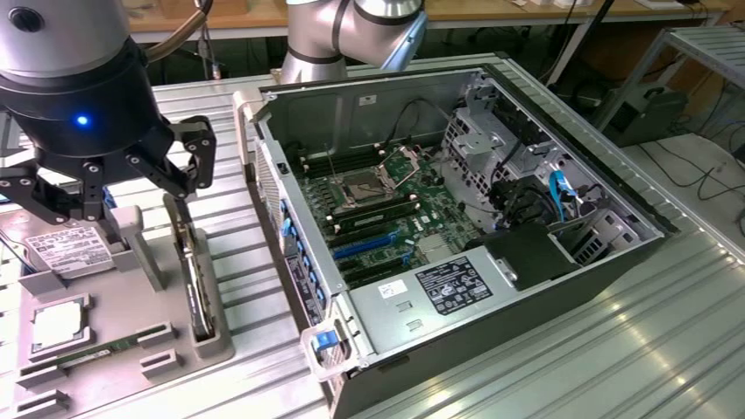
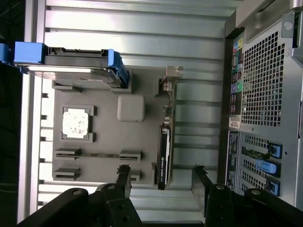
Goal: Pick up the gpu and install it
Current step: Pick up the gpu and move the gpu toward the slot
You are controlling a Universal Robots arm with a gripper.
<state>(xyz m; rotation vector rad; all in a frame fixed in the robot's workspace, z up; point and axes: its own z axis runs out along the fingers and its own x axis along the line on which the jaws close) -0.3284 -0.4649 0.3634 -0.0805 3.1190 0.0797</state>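
— Over the grey tray (image 1: 117, 310) on the table (image 1: 652, 349), the jaws hang spread wide with nothing in them! What's underneath?

— One gpu (image 1: 194, 271), standing upright on its long edge in a slot. That slot runs along the tray side nearest the computer case (image 1: 349, 109).

— Which way does it run?

— Its long axis lies parallel to the case's back panel. In the exterior view it goes from the far end of the tray to the near end. On the wrist camera the silvery bracket end of the gpu (image 2: 164, 151) points toward the hard drive (image 2: 71, 61). Its black end sits between the two fingertips (image 2: 124, 177), with a gap on either side.

— Give me the count!

— On the tray: one gpu, one hard drive in a blue carrier, one square processor chip (image 2: 75, 123), one narrow memory stick (image 2: 94, 154) and one blunt grey post (image 2: 131, 108). One case stands just beside the tray.

— And what does each camera bring?

— The exterior view looks down into the open case: the motherboard (image 1: 396, 209), a processor socket (image 1: 355, 185) and blue cables (image 1: 559, 196). The wrist view gives the case's back instead: a vent grille (image 2: 265, 71), a column of ports (image 2: 236, 80) and blue latches (image 2: 266, 166).
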